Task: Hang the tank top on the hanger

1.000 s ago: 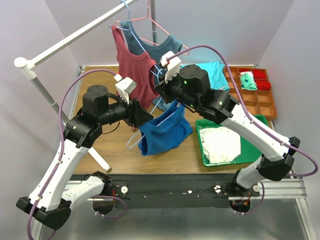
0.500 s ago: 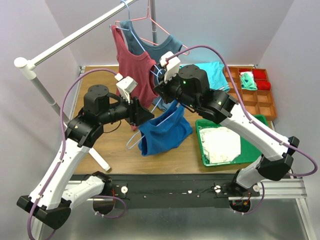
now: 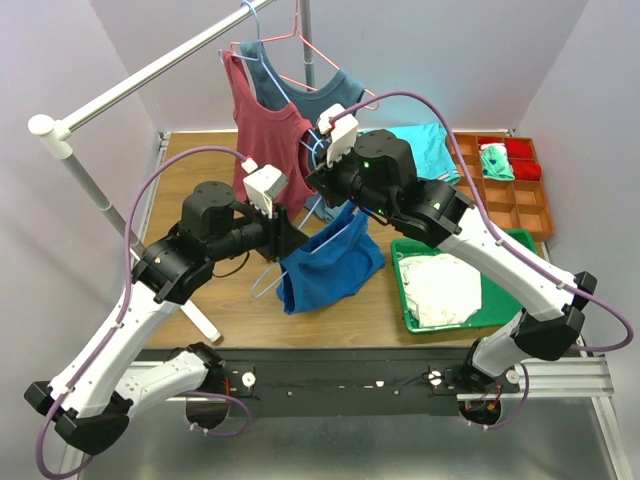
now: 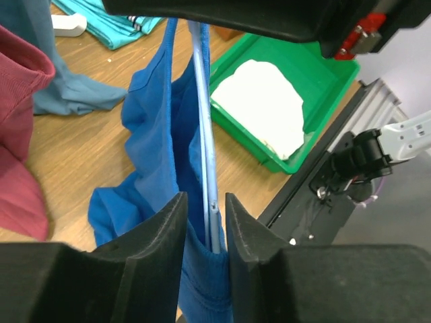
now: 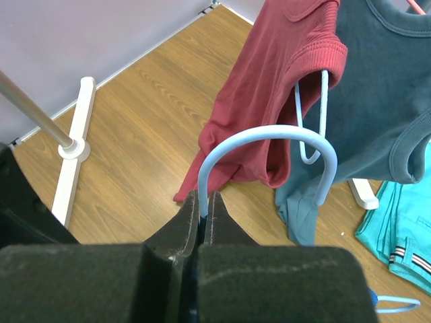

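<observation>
The royal-blue tank top (image 3: 330,265) hangs partly on the light-blue wire hanger (image 3: 335,228) well above the table, its lower part bunched on the wood. My right gripper (image 3: 328,190) is shut on the base of the hanger's hook (image 5: 269,134), with its tips (image 5: 204,198) pinching the wire. My left gripper (image 3: 293,235) is at the top's left edge. In the left wrist view its jaws (image 4: 206,202) press on a ribbed blue strap of the tank top (image 4: 148,114), with the hanger wire (image 4: 202,101) running between them.
A maroon top (image 3: 265,120) and a teal-grey top (image 3: 330,90) hang on the white rail (image 3: 150,70) behind. A green tray (image 3: 500,290) with white cloth is to the right. An orange compartment box (image 3: 510,190) and turquoise cloth (image 3: 430,145) lie at back right. The rack's foot (image 3: 200,320) lies front left.
My left arm has barely moved, its gripper now closing at the tank top's left edge. The right gripper and hanger have stayed put.
</observation>
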Controlling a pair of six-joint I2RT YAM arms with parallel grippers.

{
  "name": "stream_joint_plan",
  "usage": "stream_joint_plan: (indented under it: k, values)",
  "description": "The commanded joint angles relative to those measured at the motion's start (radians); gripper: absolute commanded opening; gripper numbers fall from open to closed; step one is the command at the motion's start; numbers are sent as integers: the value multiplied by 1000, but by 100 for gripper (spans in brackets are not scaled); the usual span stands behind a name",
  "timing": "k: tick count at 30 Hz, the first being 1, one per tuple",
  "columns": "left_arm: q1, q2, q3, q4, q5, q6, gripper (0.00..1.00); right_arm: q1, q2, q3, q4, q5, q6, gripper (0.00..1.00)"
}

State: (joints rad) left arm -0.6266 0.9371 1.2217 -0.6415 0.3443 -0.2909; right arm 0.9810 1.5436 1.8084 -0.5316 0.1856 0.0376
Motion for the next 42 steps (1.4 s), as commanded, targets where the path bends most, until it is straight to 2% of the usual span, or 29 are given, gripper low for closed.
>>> stream_joint_plan:
  k: [1, 2, 5, 6, 7, 9, 10, 11, 13, 14, 16, 17, 20, 24, 29, 34, 42]
  values:
    - [-80, -1, 39, -56, -194, 32, 33, 5, 0, -9, 48, 5, 24, 1]
    - [-88, -1, 42, -57, -211, 30, 30, 5, 0, -9, 48, 5, 24, 1]
    - [-110, -11, 42, -58, -261, 29, 16, 5, -2, -12, 50, 8, 25, 1]
    - [-111, -15, 41, -55, -266, 29, 6, 5, -5, -14, 50, 9, 25, 1]
    - [-114, -20, 38, -49, -266, 29, 2, 7, -5, -14, 50, 6, 25, 1]
    - [-119, -32, 29, -35, -269, 27, 0, 7, -5, -18, 50, 2, 25, 4]
    - [-120, -37, 24, -23, -269, 29, 0, 5, -7, -20, 53, -1, 25, 9]
    - [-122, -47, 15, -17, -269, 26, 0, 7, -10, -24, 59, 0, 25, 23]
    - [-125, -61, 6, -7, -268, 16, 0, 5, -17, -44, 74, 8, 27, 39]
    - [-127, -75, -5, 2, -268, 15, 0, 7, -20, -47, 76, 11, 30, 52]
    - [-128, -86, -16, 3, -266, 10, 0, 5, -23, -55, 82, 15, 31, 61]
    - [-128, -93, -30, 5, -266, 6, 0, 7, -28, -60, 85, 17, 34, 71]
    - [-130, -109, -57, 6, -274, -4, 0, 7, -36, -72, 94, 6, 36, 87]
    - [-131, -141, -100, 13, -306, -24, 0, 5, -72, -106, 117, 3, 41, 97]
    - [-130, -184, -136, -29, -337, -60, 0, 7, -117, -135, 121, -12, 62, 100]
    - [-130, -256, -123, -128, -393, -108, 0, 5, -160, -170, 107, 41, 88, 100]
    - [-131, -351, 27, -372, -464, -128, 0, 5, -220, -211, 119, 193, 107, 100]
